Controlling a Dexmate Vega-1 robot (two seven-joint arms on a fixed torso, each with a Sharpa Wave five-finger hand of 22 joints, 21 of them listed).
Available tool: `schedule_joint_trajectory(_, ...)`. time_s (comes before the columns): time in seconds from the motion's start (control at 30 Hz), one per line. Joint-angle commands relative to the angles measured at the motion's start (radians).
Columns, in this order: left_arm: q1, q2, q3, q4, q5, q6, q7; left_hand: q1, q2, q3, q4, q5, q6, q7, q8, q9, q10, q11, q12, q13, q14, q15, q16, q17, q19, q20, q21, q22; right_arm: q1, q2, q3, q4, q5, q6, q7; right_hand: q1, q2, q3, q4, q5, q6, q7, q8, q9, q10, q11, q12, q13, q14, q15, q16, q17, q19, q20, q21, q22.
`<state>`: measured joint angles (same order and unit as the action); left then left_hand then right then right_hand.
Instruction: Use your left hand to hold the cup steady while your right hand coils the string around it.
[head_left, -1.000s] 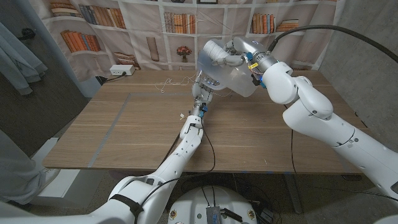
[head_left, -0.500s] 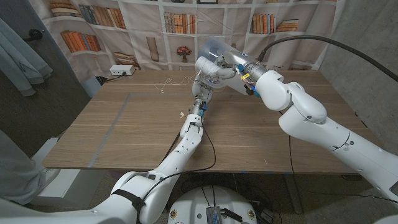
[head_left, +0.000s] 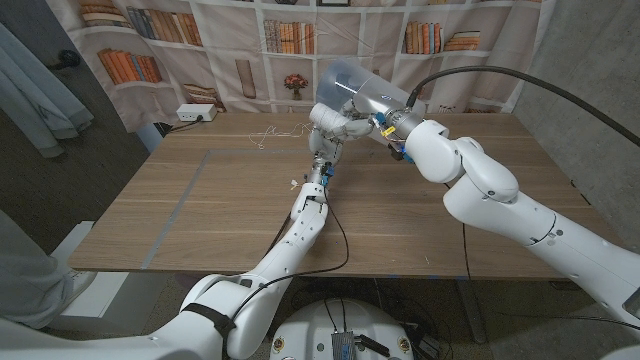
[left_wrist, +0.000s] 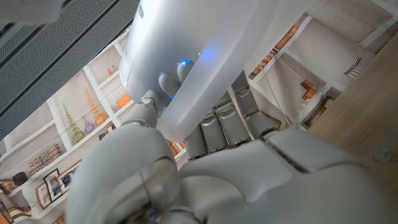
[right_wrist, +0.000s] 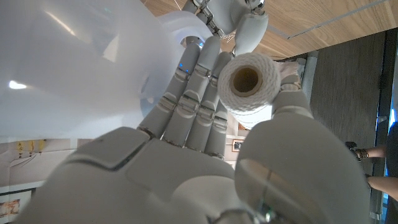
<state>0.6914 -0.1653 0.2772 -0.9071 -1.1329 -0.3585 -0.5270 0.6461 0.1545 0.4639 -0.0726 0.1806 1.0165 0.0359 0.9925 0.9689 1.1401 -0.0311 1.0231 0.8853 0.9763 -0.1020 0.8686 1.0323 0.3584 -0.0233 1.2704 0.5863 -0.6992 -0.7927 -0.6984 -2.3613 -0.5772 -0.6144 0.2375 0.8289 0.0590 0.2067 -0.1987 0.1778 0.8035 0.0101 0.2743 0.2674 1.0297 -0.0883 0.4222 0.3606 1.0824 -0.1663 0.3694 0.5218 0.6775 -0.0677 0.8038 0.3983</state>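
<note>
A translucent plastic cup (head_left: 362, 88) is held tilted above the far middle of the table. My left hand (head_left: 324, 148) reaches up under it; in the left wrist view its fingers (left_wrist: 217, 127) wrap the cup (left_wrist: 186, 56). My right hand (head_left: 338, 119) is pressed close against the cup's left side, just above the left hand. In the right wrist view the right hand (right_wrist: 186, 162) pinches a spool of white string (right_wrist: 249, 81) between thumb and fingers, beside the cup (right_wrist: 74, 68). The left hand (right_wrist: 239, 15) shows beyond the spool.
Loose thin string (head_left: 278, 130) lies on the table (head_left: 200, 210) at the far edge. A white power box (head_left: 197, 113) sits at the back left. A bookshelf backdrop hangs behind. A person's hand (right_wrist: 373, 152) is at the room's side.
The cup has tipped up. My right hand with the spool has swung down and left around it, ending just above the left hand. The left arm stayed put.
</note>
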Motion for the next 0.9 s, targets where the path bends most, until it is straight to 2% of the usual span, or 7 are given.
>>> schedule_joint_trajectory(0.03,0.002,-0.016,-0.016,-0.020,-0.043,0.051,0.003,0.001,0.007,0.001,0.004,0.007,0.020,0.021,-0.001,0.006,0.008,-0.001,0.000,-0.002,-0.002,0.000,-0.002,0.004,-0.004,0.002,-0.037,-0.396,-0.021,0.005,-0.013,-0.002,-0.010,-0.035,0.019,0.108,0.116,0.236,0.071,0.007,0.111,-0.103,0.003,0.002,0.078,-0.075,0.002,0.002,0.024,-0.071,0.000,0.004,-0.006,-0.097,0.008,0.004)
schedule_joint_trajectory(0.1,0.004,-0.017,-0.019,-0.024,-0.050,0.061,0.003,0.000,0.008,0.001,0.005,0.007,0.014,0.022,0.005,0.018,0.007,0.002,-0.001,-0.002,-0.003,0.001,0.000,0.010,-0.005,0.003,-0.038,-0.396,-0.025,0.003,-0.013,-0.004,-0.009,-0.043,0.021,0.107,0.116,0.236,0.071,0.007,0.111,-0.102,0.003,0.002,0.078,-0.074,0.002,0.003,0.024,-0.071,-0.001,0.004,-0.007,-0.097,0.010,0.004)
schedule_joint_trajectory(0.33,0.004,-0.026,-0.031,-0.024,-0.080,0.091,-0.013,-0.003,0.007,0.003,0.009,0.008,0.017,0.025,-0.007,-0.006,0.006,0.002,-0.002,-0.006,-0.002,0.001,-0.005,0.004,-0.004,0.003,-0.042,-0.396,-0.028,0.002,-0.016,-0.002,-0.004,-0.068,0.026,0.107,0.116,0.237,0.070,0.007,0.111,-0.103,0.002,0.002,0.078,-0.075,0.000,0.003,0.024,-0.071,-0.002,0.006,-0.009,-0.097,0.017,0.004)
schedule_joint_trajectory(0.4,0.005,-0.031,-0.037,-0.026,-0.095,0.107,-0.019,-0.004,0.009,0.005,0.010,0.008,0.011,0.023,0.003,0.013,0.000,-0.003,0.002,0.004,0.000,0.002,-0.004,0.005,-0.003,0.003,-0.045,-0.397,-0.027,0.001,-0.019,0.002,-0.002,-0.072,0.029,0.106,0.116,0.237,0.070,0.007,0.112,-0.102,0.002,0.002,0.078,-0.074,0.000,0.003,0.024,-0.070,-0.002,0.007,-0.010,-0.097,0.019,0.004)
schedule_joint_trajectory(0.63,-0.004,-0.047,-0.050,-0.009,-0.133,0.159,-0.050,-0.008,0.010,0.008,0.016,0.009,0.009,0.018,-0.002,0.004,0.003,-0.003,-0.004,-0.009,-0.001,0.003,-0.009,0.005,-0.004,0.003,-0.048,-0.396,-0.027,0.000,-0.027,0.013,0.013,-0.083,0.030,0.104,0.116,0.239,0.071,0.007,0.112,-0.103,0.000,0.002,0.079,-0.075,-0.002,0.003,0.025,-0.070,-0.004,0.009,-0.012,-0.097,0.027,0.004)
schedule_joint_trajectory(0.67,-0.004,-0.047,-0.050,-0.010,-0.134,0.163,-0.051,-0.007,0.008,0.009,0.016,0.009,0.015,0.021,-0.011,-0.016,0.005,-0.003,-0.004,-0.011,0.000,0.001,-0.011,0.002,-0.002,0.003,-0.050,-0.396,-0.028,-0.001,-0.028,0.015,0.017,-0.083,0.029,0.104,0.116,0.239,0.071,0.007,0.112,-0.103,0.000,0.002,0.080,-0.073,-0.002,0.003,0.024,-0.070,-0.004,0.009,-0.013,-0.096,0.028,0.004)
schedule_joint_trajectory(0.9,-0.009,-0.050,-0.053,-0.005,-0.144,0.194,-0.065,-0.008,0.009,0.012,0.018,0.009,0.009,0.020,-0.002,-0.003,0.005,-0.003,-0.004,-0.013,0.002,0.002,-0.012,0.007,-0.001,0.003,-0.052,-0.395,-0.033,-0.010,-0.029,0.026,0.034,-0.099,0.023,0.104,0.115,0.240,0.070,0.007,0.113,-0.103,-0.001,0.002,0.082,-0.073,-0.003,0.003,0.025,-0.070,-0.005,0.011,-0.015,-0.096,0.035,0.004)
